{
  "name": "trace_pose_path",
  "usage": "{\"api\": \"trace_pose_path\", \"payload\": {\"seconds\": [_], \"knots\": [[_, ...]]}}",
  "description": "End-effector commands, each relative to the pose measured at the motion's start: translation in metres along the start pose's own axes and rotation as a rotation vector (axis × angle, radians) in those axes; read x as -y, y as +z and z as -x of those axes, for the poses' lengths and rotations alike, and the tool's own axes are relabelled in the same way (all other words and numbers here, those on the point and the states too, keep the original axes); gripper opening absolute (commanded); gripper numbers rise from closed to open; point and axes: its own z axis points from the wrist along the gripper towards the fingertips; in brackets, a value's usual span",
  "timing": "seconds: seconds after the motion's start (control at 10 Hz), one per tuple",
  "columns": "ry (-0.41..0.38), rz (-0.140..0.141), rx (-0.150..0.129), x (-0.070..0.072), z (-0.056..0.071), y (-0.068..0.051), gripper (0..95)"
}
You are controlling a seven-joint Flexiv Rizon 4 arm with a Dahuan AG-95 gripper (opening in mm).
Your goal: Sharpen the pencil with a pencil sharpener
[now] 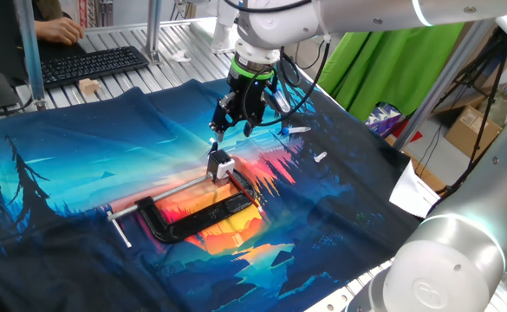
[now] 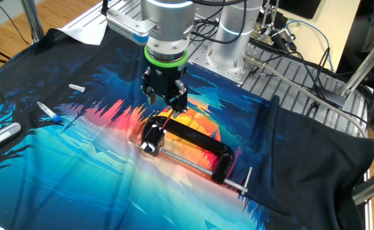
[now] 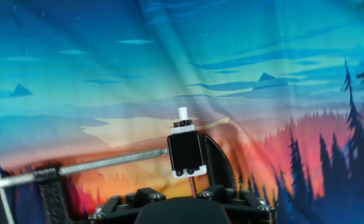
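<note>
Printed landscape cloth (image 1: 80, 199) covers our table. Hand view shows the pencil (image 3: 194, 185) running into the pencil sharpener (image 3: 186, 154), clamp-held (image 1: 201, 217). Fingers appear wide open.

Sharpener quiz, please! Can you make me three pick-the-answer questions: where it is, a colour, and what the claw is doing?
1. Where is the sharpener?
A. in the clamp
B. on a keyboard
C. on the floor

2. What colour is the clamp?
A. red
B. black
C. yellow

3. What is the claw doing?
A. holding the pencil
B. wide open, holding nothing
C. holding a marker

Answers:
1 A, the clamp's rod presses against it.
2 B, its C-shaped body is black.
3 B, the claw's fingers are wide apart with nothing between them.
</note>
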Motion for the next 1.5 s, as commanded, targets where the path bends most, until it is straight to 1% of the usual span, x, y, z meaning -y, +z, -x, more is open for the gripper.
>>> {"api": "trace_pose_path", "payload": {"seconds": [0.1, 0.6, 0.8, 1.0, 1.2, 1.3, 1.5], "knots": [[0.073, 0.034, -0.002, 0.0, 0.0, 0.0, 0.0], [0.069, 0.033, -0.005, -0.001, -0.001, -0.001, 0.0], [0.069, 0.033, -0.022, -0.002, -0.001, -0.001, 0.0], [0.064, 0.032, -0.021, -0.002, -0.001, -0.001, 0.0], [0.068, 0.031, -0.035, -0.002, 0.001, -0.002, 0.0], [0.071, 0.032, -0.039, -0.002, 0.005, -0.004, 0.0], [0.071, 0.035, -0.038, -0.002, 0.017, -0.008, 0.0]]}}
